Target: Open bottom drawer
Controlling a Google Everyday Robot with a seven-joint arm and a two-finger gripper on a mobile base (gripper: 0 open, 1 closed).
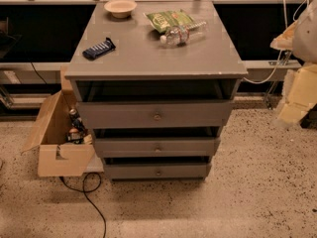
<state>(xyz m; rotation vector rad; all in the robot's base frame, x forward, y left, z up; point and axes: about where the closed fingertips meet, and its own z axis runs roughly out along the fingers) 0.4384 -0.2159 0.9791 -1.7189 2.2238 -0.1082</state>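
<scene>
The bottom drawer (157,171) is the lowest and narrowest of three grey fronts on the grey cabinet (148,58), with a tiny round knob (158,172) at its centre. A dark gap shows above its front. The middle drawer (157,147) and the top drawer (156,115) sit above it, each also with a dark gap over it. My gripper (296,100) shows as cream-coloured arm parts at the right edge, about level with the top drawer and well to the right of the cabinet, touching nothing.
On the cabinet top lie a bowl (120,7), a green chip bag (168,19), a water bottle (182,33) and a dark snack bar (99,48). An open cardboard box (57,143) stands left of the cabinet. A black cable (91,197) crosses the speckled floor.
</scene>
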